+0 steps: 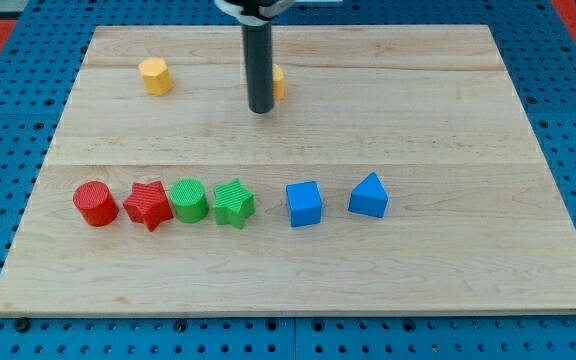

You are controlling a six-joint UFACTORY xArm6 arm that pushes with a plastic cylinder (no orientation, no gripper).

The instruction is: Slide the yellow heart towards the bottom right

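Upper centre of the frame: my tip (260, 110) stands at the left edge of a yellow block (278, 81), mostly hidden behind the rod, its heart shape unconfirmed. The arm carries no hand, only this rod. A yellow hexagon (155, 76) sits upper left. Across the lower half of the pale wooden worktop (448, 270) runs a row: red cylinder (95, 203), red star (148, 204), green cylinder (188, 200), green star (233, 203), blue cube (304, 203), blue wedge (369, 195). Blue pegboard (568, 110) surrounds the worktop.
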